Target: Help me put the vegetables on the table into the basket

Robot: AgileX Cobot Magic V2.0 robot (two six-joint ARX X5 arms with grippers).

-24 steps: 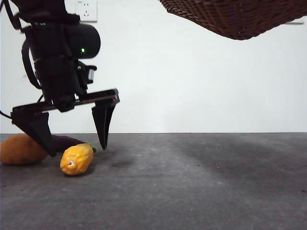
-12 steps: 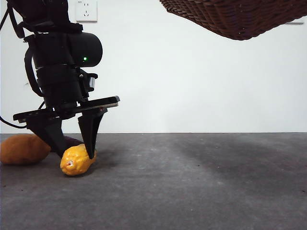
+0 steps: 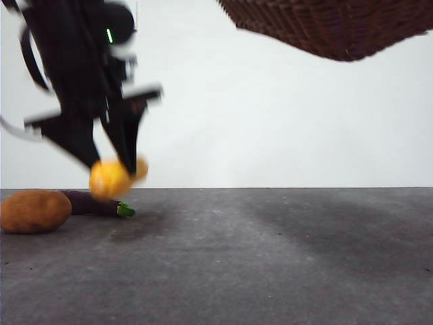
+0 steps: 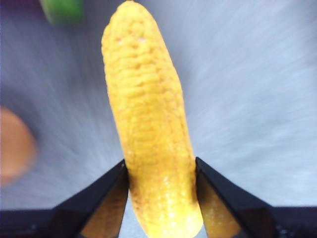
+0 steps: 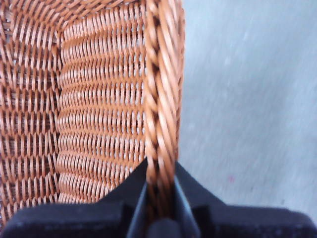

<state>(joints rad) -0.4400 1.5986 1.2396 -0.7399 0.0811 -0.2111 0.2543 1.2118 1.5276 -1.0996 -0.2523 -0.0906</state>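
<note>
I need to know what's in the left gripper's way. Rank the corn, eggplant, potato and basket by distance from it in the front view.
1. Corn: clamped in the left gripper, off the table.
2. Eggplant: on the table just below.
3. Potato: on the table, farther aside.
4. Basket: held aloft across the scene by the right gripper.

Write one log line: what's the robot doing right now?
left gripper: shut on corn, off table | right gripper: holds basket rim | potato, eggplant: on table
</note>
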